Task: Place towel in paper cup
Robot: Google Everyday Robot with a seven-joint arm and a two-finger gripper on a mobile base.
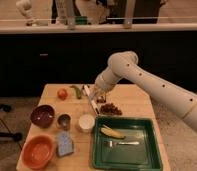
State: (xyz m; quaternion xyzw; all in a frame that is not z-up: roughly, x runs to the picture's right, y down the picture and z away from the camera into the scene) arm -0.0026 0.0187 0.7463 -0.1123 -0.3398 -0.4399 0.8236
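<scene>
The towel (64,144), a small pale grey-blue square of cloth, lies flat near the table's front left, between the orange bowl and the green tray. The paper cup (86,122), short and white, stands upright just right of the small metal cup (64,121) and behind the towel. My gripper (96,94) hangs at the back middle of the table, over a white stick-like utensil (90,101), well behind the cup and the towel. It holds nothing that I can see.
A purple bowl (43,115) and an orange bowl (38,151) sit at the left. A tomato (62,93) and a green pepper (77,91) lie at the back. Dark grapes (110,108) lie beside a green tray (142,155) holding a banana (112,132) and a fork (123,143).
</scene>
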